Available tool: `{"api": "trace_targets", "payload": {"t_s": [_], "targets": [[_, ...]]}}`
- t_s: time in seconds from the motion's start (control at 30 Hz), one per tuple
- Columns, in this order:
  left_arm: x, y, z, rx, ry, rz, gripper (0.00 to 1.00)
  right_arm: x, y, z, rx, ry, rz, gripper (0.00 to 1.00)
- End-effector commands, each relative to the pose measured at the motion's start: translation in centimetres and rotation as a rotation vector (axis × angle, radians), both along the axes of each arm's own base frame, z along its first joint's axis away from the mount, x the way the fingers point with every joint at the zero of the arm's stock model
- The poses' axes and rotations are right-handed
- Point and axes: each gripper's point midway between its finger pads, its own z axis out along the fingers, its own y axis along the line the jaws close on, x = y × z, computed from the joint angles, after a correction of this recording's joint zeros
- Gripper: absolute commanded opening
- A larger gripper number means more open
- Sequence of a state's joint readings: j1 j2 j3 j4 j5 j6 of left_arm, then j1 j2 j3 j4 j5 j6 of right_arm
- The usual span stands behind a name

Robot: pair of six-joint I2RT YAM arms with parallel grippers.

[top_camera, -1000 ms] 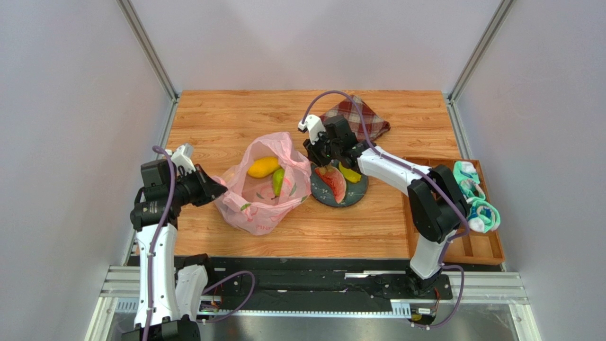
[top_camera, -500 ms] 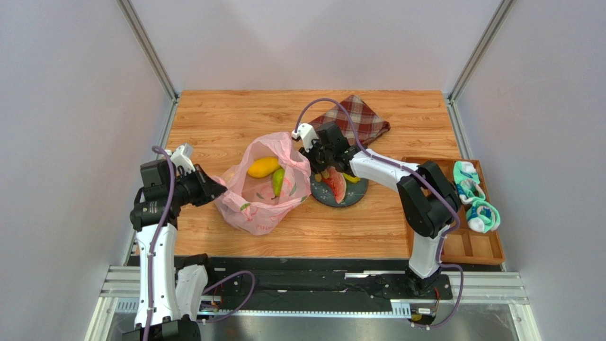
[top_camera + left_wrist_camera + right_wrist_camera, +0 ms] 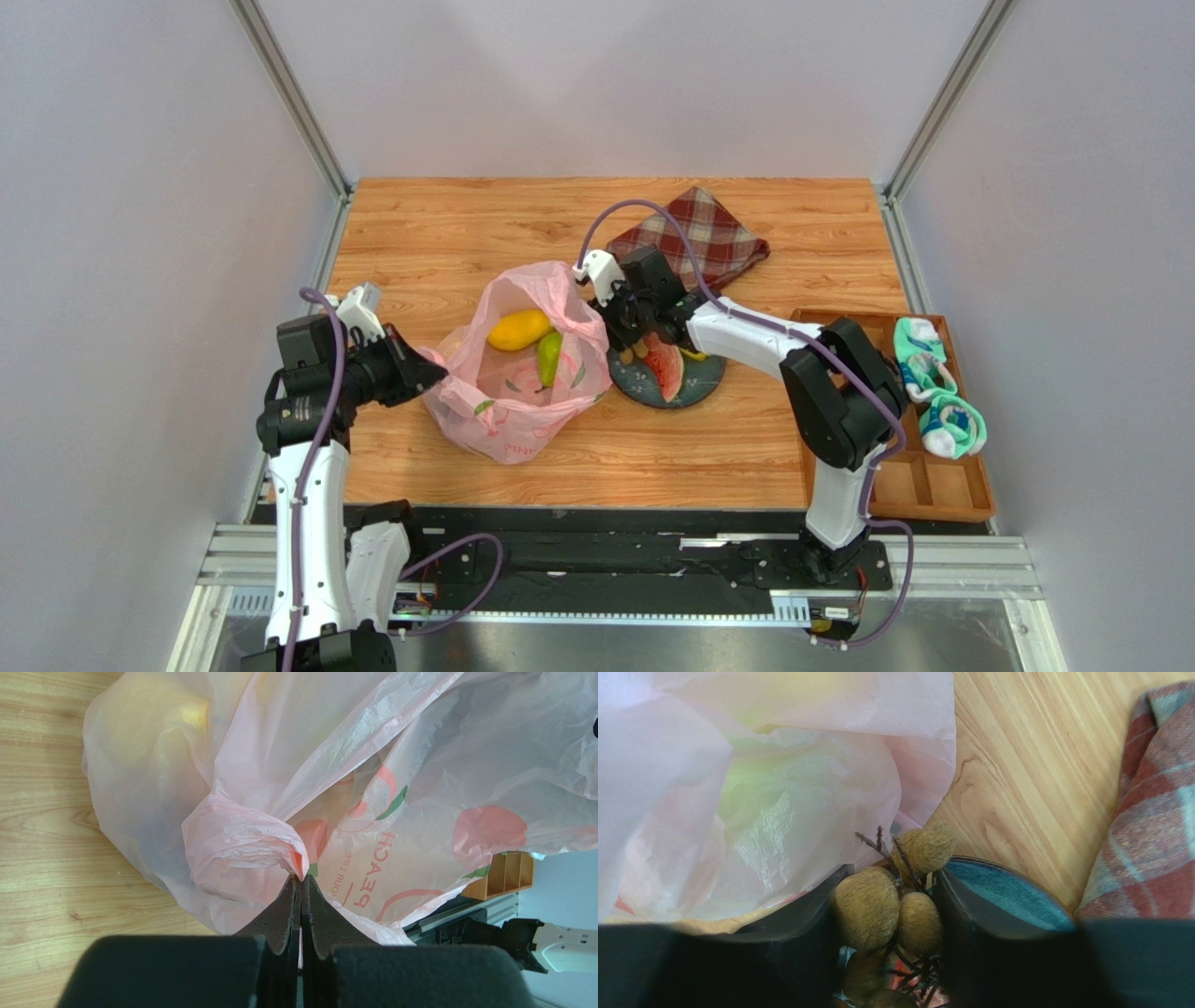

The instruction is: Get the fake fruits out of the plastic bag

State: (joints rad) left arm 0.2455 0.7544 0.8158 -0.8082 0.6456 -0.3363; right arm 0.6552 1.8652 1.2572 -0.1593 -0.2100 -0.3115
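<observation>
Plastic bag (image 3: 519, 371) sits left of centre on the counter (image 3: 449, 238), mouth gaping upward.

Left jaws at the bag's 9 o'clock are pressed flat together on a gathered fold of the pink film. I judge this an anchor: it props the mouth open and stops the light bag sliding while the other arm works.

Inside, seen through the mouth, are a yellow fruit (image 3: 518, 329) toward 12 o'clock and a green fruit (image 3: 547, 359) just beside it at 4 o'clock. Both are yet to come out.

Dark plate (image 3: 711, 381) lies just beside the bag at its 3 o'clock and looks to be the drop-off spot. A watermelon slice (image 3: 665, 370) lies on it.

Right jaws are low over the plate's 10 o'clock rim, close against the bag wall. They stand partly apart, with the grape bunch (image 3: 885, 906) filling the gap between them. Cannot tell whether the pads press it or have slackened. My reading is that the bunch is being set down on the plate.

Plaid cloth (image 3: 709, 235) lies at the plate's 1 o'clock. A wooden tray (image 3: 954, 490) holding rolled socks (image 3: 933, 385) sits at the counter's 3 o'clock edge, well apart from the work.
</observation>
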Motion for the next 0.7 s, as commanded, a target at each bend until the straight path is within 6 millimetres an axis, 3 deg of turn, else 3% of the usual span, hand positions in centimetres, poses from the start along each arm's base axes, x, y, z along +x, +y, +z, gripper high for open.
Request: {"api": "trace_targets", "payload": {"t_s": [0.0,0.07,0.33,0.4,0.53,0.67], "targets": [[0.6,0.3,0.6,0.001,-0.036,0.016,0.0,0.1,0.3,1.2,0.019,-0.026,0.008,0.71],[0.5,0.3,0.7,0.001,-0.038,0.016,0.0,0.0,0.3,1.4,0.011,-0.029,0.008,0.82],[0.5,0.2,0.8,-0.001,-0.043,0.012,0.0,-0.4,0.2,3.0,0.009,-0.046,-0.005,0.84],[0.5,0.2,0.8,0.0,-0.045,0.009,0.0,-0.2,-0.3,3.8,0.003,-0.037,-0.045,0.89],[0.5,0.2,0.9,0.001,-0.046,0.008,0.0,0.3,-1.5,7.2,0.011,-0.056,-0.13,0.97],[0.4,0.1,1.0,0.0,-0.048,0.004,0.0,1.1,-3.3,12.5,0.097,-0.086,-0.232,1.0]]}}
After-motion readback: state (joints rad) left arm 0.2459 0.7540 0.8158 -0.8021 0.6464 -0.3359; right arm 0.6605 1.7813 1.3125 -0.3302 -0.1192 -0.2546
